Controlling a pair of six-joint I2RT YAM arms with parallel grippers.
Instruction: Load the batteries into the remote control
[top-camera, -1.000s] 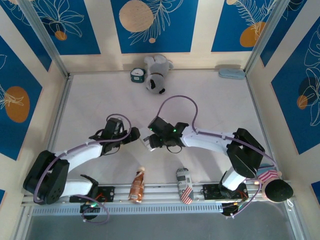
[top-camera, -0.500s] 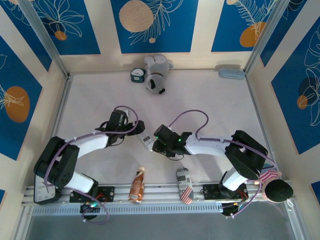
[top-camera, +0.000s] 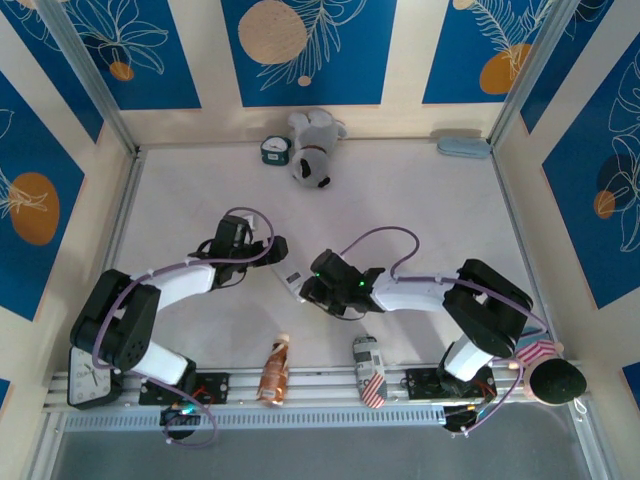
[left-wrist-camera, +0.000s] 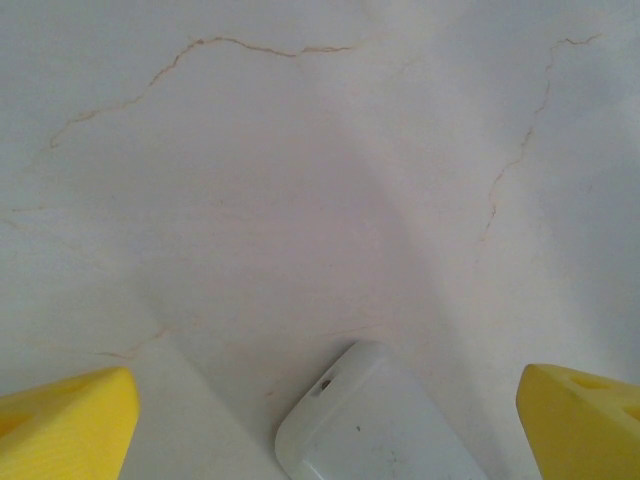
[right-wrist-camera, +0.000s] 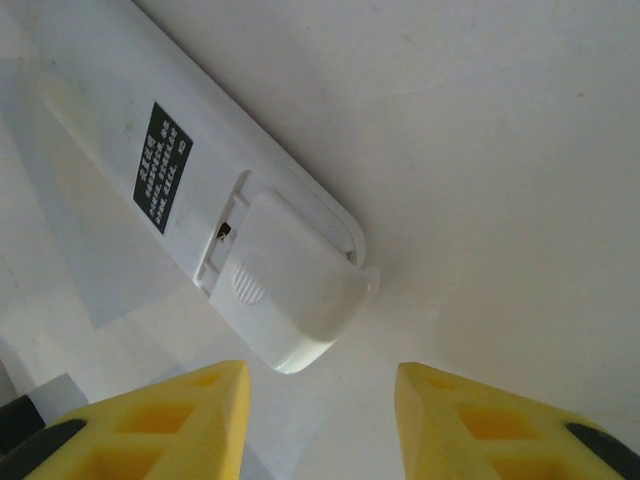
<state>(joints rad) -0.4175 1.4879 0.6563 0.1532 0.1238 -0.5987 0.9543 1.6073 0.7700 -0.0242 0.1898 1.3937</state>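
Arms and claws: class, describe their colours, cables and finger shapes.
The left arm and right arm have white links and black joints; a purple cable loops along each. The left claw and right claw have blocky yellow fingers.

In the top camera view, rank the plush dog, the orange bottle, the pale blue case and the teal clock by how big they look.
1. plush dog
2. orange bottle and pale blue case: much alike, and the bottle sits nearer the camera, so unranked
3. teal clock, smallest
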